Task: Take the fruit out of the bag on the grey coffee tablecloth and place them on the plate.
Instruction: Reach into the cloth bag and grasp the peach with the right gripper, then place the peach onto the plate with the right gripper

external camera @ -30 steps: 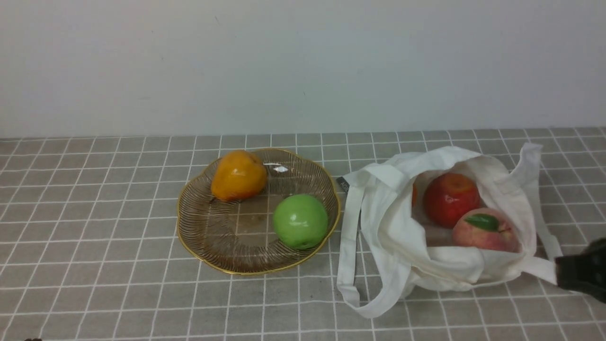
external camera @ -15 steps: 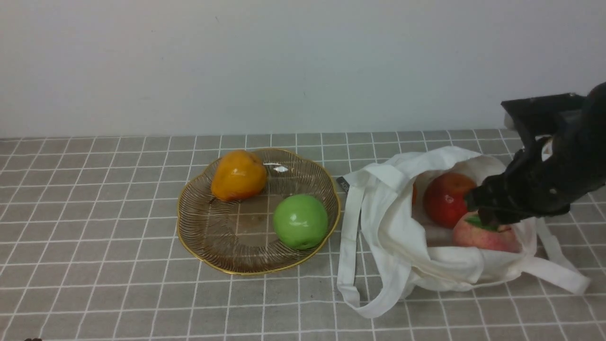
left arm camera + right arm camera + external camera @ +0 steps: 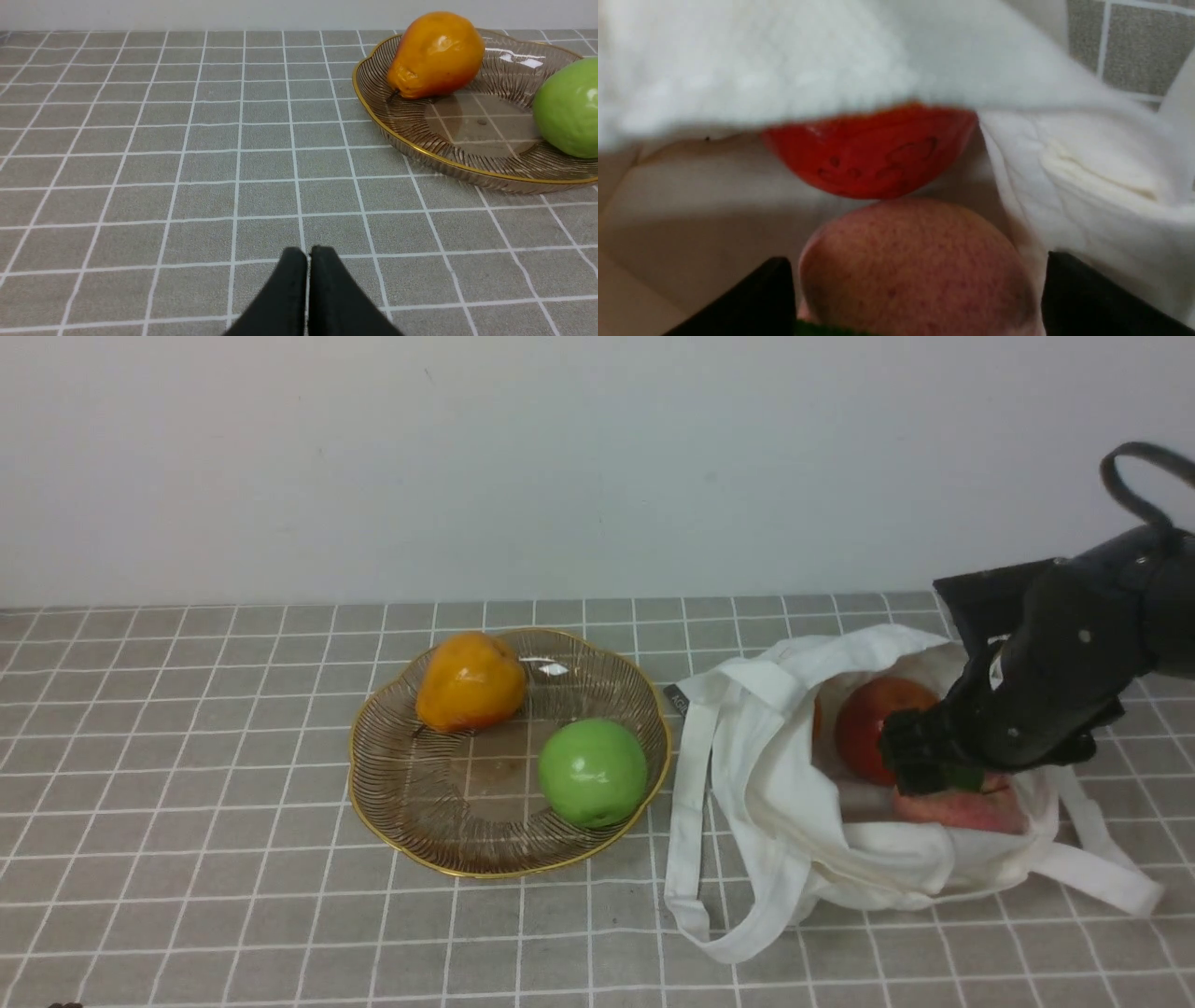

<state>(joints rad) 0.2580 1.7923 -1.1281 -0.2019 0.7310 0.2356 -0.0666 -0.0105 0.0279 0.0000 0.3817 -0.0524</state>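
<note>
The white bag lies open on the grey coffee tablecloth, right of the plate. Inside it are the red apple and the pink peach. My right gripper reaches down into the bag mouth and covers the peach's leaf. In the right wrist view the right gripper is open, with the peach between its black fingers and the apple just beyond. My left gripper is shut and empty, low over the cloth, left of the plate.
An orange pear and a green apple lie on the plate. The bag's long straps trail over the cloth at the front and at the right. A white wall stands behind the table.
My right arm came in from the front right edge, swung over the bag and lowered its open jaws onto the peach. The fruit and the bag have not moved.
</note>
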